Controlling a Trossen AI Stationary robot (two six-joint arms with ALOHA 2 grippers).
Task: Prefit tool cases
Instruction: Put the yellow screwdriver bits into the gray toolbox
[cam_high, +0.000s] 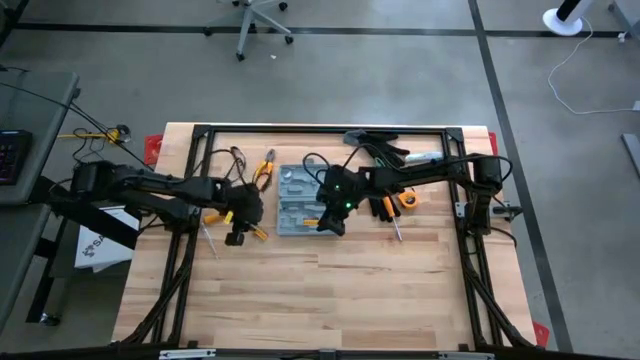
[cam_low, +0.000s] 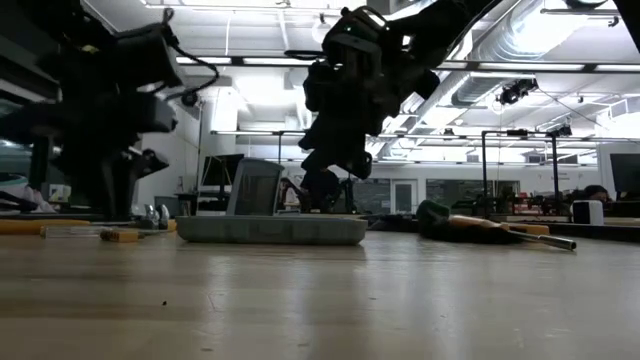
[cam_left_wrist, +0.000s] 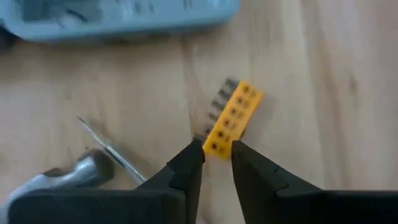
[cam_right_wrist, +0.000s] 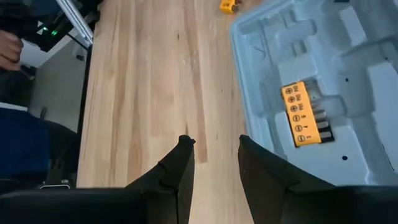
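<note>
A pale wooden bench (cam_high: 330, 290) is standing on a grey floor, framed by dark rails, with ceiling lights glowing in the room behind. At the left gripper (cam_left_wrist: 217, 160), the two dark fingers (cam_left_wrist: 186, 168) are sitting slightly apart at the near end of a yellow bit holder (cam_left_wrist: 231, 119), its row of dark bits pointing away; whether they are pinching it or only bracketing it cannot be told. Just beside it a thin screwdriver (cam_left_wrist: 106, 146) is lying on the wood. At the right gripper (cam_right_wrist: 216, 163), the fingers (cam_right_wrist: 177, 171) are parted with nothing between them, hovering over bare wood just beside the edge of the tool case (cam_right_wrist: 323, 93). That grey-blue case is lying open near the middle of the bench, between the two grippers, and a second yellow bit holder (cam_right_wrist: 301, 114) is resting in one of its moulded recesses. Farther out, orange-handled pliers (cam_high: 266, 171) are lying near the case's far-left corner, and black-and-grey gloves (cam_high: 385, 150) are lying beyond the right arm toward the back rail.
</note>
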